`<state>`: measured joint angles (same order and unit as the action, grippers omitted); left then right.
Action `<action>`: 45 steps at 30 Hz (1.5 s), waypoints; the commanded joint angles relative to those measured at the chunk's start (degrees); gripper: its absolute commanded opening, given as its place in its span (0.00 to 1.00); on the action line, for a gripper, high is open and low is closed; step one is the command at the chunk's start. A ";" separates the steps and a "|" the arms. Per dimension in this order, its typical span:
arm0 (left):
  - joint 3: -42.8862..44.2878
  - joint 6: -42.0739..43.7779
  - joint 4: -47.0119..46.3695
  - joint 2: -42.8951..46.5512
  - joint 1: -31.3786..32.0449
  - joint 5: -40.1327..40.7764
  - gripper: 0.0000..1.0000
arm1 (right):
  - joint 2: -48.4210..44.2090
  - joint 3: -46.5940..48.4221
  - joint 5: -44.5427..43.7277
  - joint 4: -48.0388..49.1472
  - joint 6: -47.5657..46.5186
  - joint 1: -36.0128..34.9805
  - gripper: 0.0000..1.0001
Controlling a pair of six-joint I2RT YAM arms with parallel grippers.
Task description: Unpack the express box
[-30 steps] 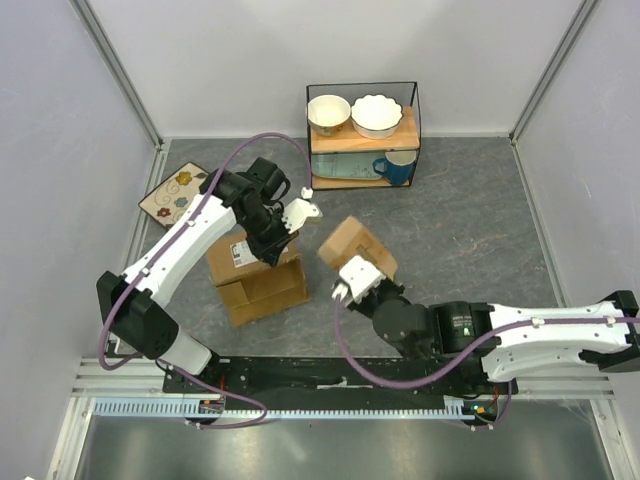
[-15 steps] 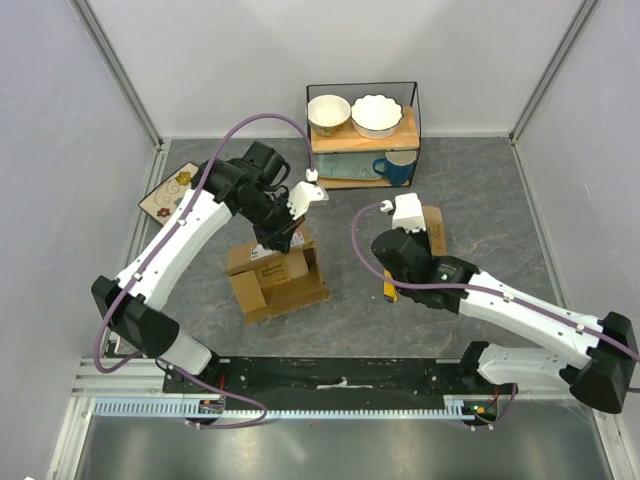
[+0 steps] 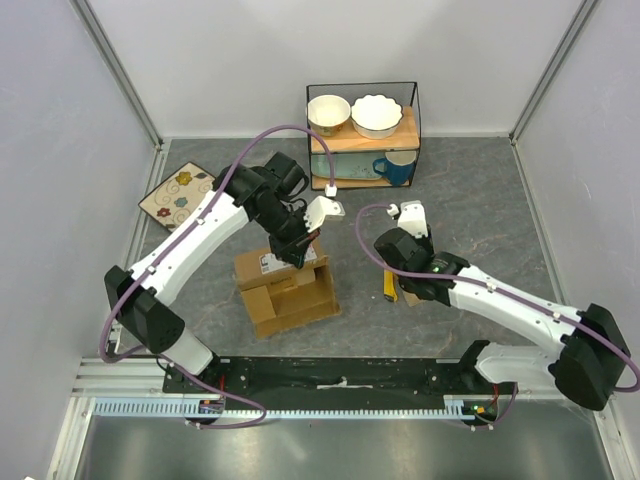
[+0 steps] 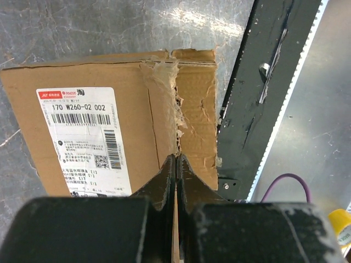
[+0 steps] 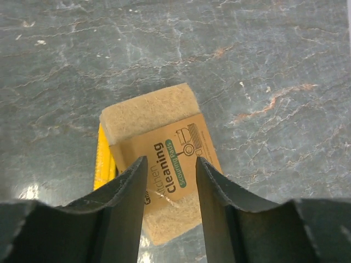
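Note:
The express box (image 3: 290, 295) is a brown carton with a white label (image 4: 82, 142) and stands left of centre. My left gripper (image 3: 298, 252) is over its top, shut on the thin edge of a cardboard flap (image 4: 194, 109); torn tape shows along the seam. The box's inside is partly visible. A smaller brown package of scouring pads (image 5: 164, 129) lies on the table, its left edge over a yellow utility knife (image 5: 102, 159). My right gripper (image 5: 171, 161) hovers open above this package, both fingers over it without touching. In the top view the right arm hides most of the package (image 3: 412, 298).
A wire shelf (image 3: 362, 135) at the back holds two bowls and a blue mug (image 3: 397, 168). A floral plate (image 3: 174, 193) lies at the far left. The yellow knife (image 3: 389, 287) pokes out beside the right arm. A black rail (image 4: 263, 82) runs along the near edge.
My right arm carried the scouring-pad package to the right, set it down by the knife and opened. My left gripper, still shut on the flap, dragged the box rightward and nearer.

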<state>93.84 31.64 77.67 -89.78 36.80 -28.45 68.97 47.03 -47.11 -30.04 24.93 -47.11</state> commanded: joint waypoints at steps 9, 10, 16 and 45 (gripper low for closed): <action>7.39 2.11 10.57 -1.72 0.29 -3.10 0.02 | -23.26 1.40 23.64 21.24 -21.84 -14.13 0.47; 8.28 1.68 10.57 -1.80 0.38 -3.63 0.02 | -23.01 3.32 24.17 21.08 -24.46 -17.37 0.46; 12.24 -0.52 10.57 -1.98 0.38 -7.58 0.02 | -13.17 14.47 24.96 16.95 -31.07 -28.27 0.40; 1.87 2.64 10.49 -1.72 0.56 -10.40 0.02 | 18.04 25.92 46.22 -1.77 -43.21 -30.59 0.48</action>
<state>96.14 32.29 77.65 -93.65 37.10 -36.58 84.90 69.82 -5.74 -28.03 -15.86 -78.13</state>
